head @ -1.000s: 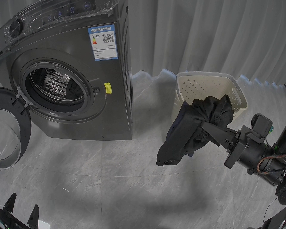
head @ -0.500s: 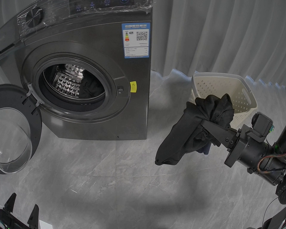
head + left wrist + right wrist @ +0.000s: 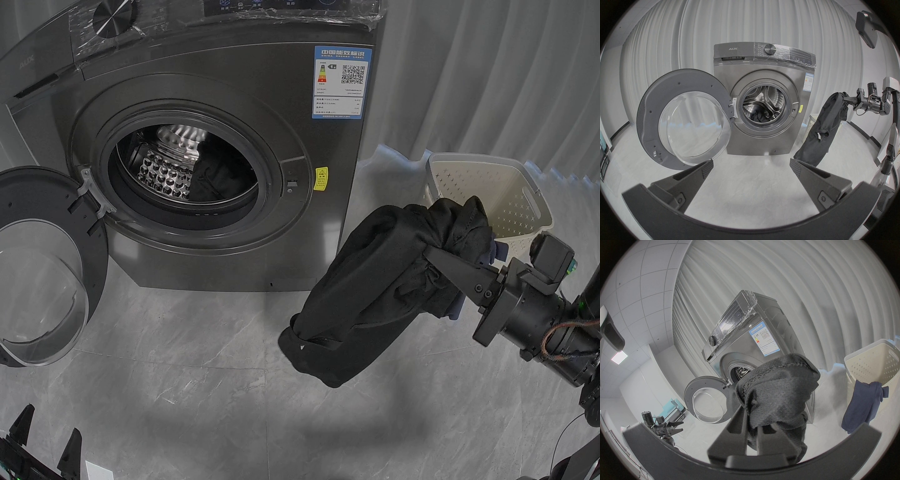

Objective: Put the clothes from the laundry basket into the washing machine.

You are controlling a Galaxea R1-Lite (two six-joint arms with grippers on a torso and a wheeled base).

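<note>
Right gripper (image 3: 432, 255) is clamped on a bunched part of the black garment (image 3: 381, 281), held in the air between the basket (image 3: 481, 164) and the washer (image 3: 300, 206). Most of the garment hangs loose below the grip, with its low end close to the floor; cannot tell if it touches. The door (image 3: 37, 206) is swung wide open, the drum opening (image 3: 181, 169) is unblocked and dark clothes (image 3: 222, 178) lie inside. Left gripper (image 3: 50, 431) sits low with its fingers apart, holding nothing, well apart from everything.

Likely risks:
- The long tail could drag on the floor or fold under during the carry.
- The tail could catch on the lower rim of the opening, so only the top goes in and the rest drapes out over the seal.
- The grip is on a bunch, not a seam, so a swing or a snag could pull the cloth out before it reaches the drum.
- A blue cloth (image 3: 864, 404) shows just beside the garment near the basket. Cannot tell if it hangs off the rim or is caught in the grip. If caught, it may drop to the floor partway.
- Releasing too shallow would leave the garment sliding back out.
</note>
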